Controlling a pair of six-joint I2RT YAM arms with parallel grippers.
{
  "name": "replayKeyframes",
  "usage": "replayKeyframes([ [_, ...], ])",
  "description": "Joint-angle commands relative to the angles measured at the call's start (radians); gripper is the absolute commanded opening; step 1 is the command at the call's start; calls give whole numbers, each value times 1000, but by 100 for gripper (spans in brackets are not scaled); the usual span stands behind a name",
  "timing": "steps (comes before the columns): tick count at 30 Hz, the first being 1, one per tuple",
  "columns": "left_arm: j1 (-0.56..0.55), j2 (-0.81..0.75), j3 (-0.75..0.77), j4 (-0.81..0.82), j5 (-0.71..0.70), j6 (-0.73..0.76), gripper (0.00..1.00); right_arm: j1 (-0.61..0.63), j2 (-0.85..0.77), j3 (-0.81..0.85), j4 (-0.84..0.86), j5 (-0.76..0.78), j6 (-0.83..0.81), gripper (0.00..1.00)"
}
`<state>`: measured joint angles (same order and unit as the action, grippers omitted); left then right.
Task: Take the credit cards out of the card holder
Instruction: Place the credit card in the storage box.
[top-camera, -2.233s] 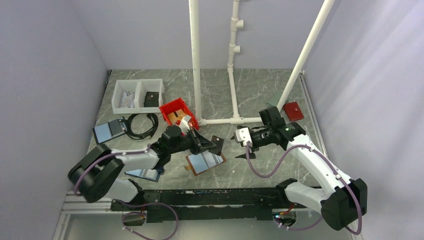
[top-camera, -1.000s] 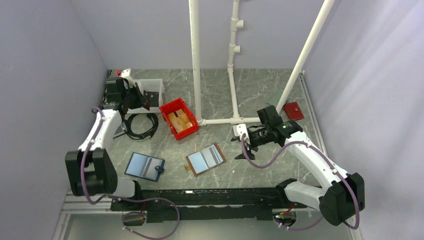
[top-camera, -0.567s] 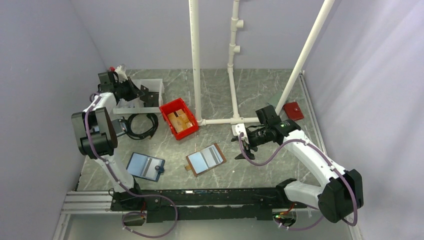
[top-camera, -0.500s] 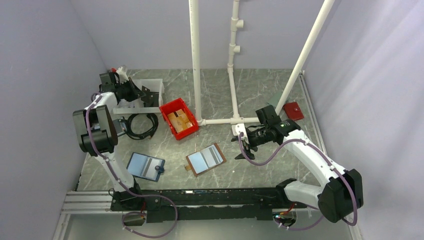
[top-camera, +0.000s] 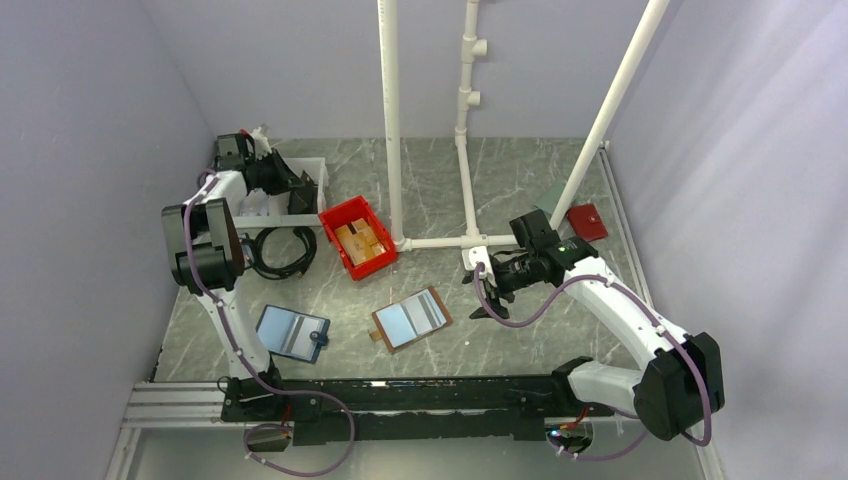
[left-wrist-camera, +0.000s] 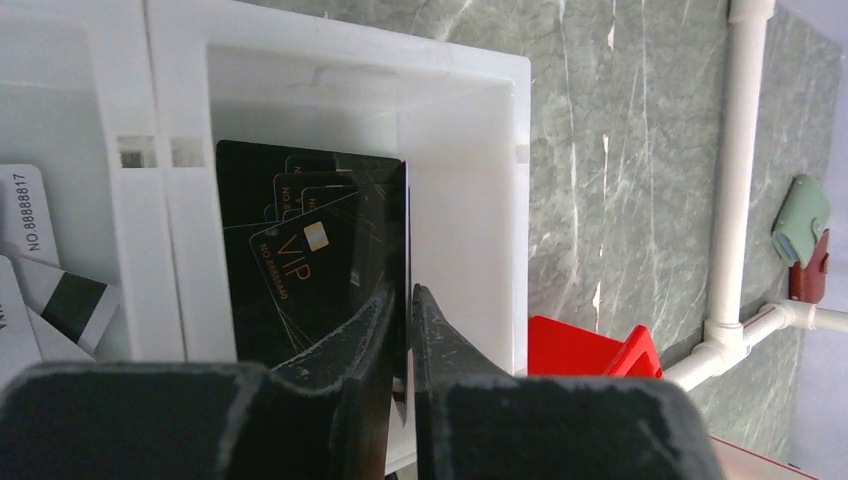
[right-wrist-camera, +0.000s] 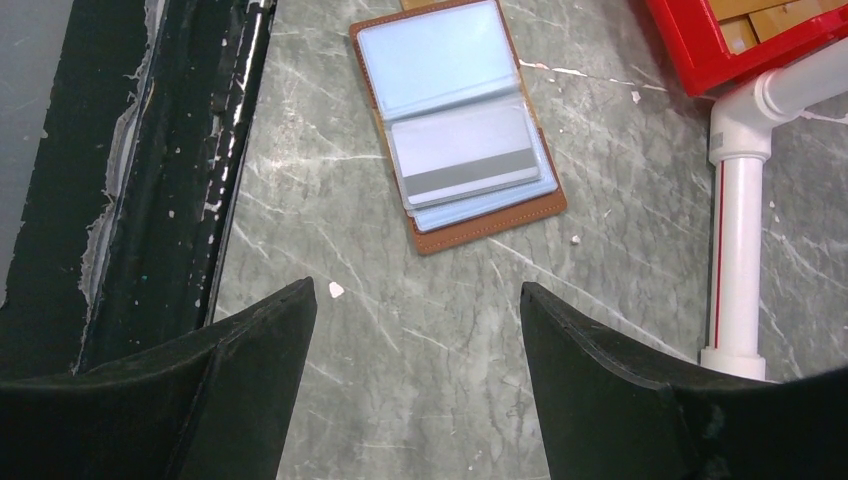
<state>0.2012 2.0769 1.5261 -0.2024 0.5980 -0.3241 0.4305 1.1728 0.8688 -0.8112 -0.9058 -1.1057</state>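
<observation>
Two arms work well apart on the grey marble table (top-camera: 520, 190). Lying open and flat at 6 o'clock from the table's middle is the brown card holder (top-camera: 411, 318) (right-wrist-camera: 455, 120), clear sleeves up, one pale blue and one showing a pale card with a grey stripe (right-wrist-camera: 465, 155). The right hand (top-camera: 480, 295) (right-wrist-camera: 418, 292) hovers at about 2 o'clock from the holder, released, its fingers spread wide above bare table and touching nothing. The left hand (top-camera: 290, 185) (left-wrist-camera: 408, 300) reaches into the right compartment of the white bin (top-camera: 300, 165) (left-wrist-camera: 460, 200) at 10 o'clock, clenched on a black card (left-wrist-camera: 400, 230) held upright and edge-on beside other black VIP cards (left-wrist-camera: 300, 260). At 11 o'clock from the holder sits a red bin (top-camera: 340, 215), and a blue-edged folder (top-camera: 291, 333) lies at its 9 o'clock.
</observation>
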Motion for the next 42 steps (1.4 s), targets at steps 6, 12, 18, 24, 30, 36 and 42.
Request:
replayKeyframes([
  [6, -22, -71, 165, -224, -199, 101, 22, -8, -5, 42, 11, -18, -2, 78],
  [12, -15, -305, 18, -173, -240, 78, 35, -24, -23, 41, 9, -34, -1, 78],
  [18, 28, -650, -330, -9, -131, -90, 72, -33, -42, 27, 1, -93, -26, 78],
  [24, 152, -957, -680, 118, 48, -391, 99, -33, -32, 7, -32, -149, -106, 77],
  [30, 140, -1100, -828, 106, 302, -493, 99, -33, -35, -4, -14, -149, -92, 77],
  [36, -65, -1298, -888, -55, 195, -440, 100, -33, -22, 7, 5, -108, -47, 77],
  [42, -263, -1456, -958, -145, 37, -496, 99, -35, -8, 16, 31, -100, 18, 77],
])
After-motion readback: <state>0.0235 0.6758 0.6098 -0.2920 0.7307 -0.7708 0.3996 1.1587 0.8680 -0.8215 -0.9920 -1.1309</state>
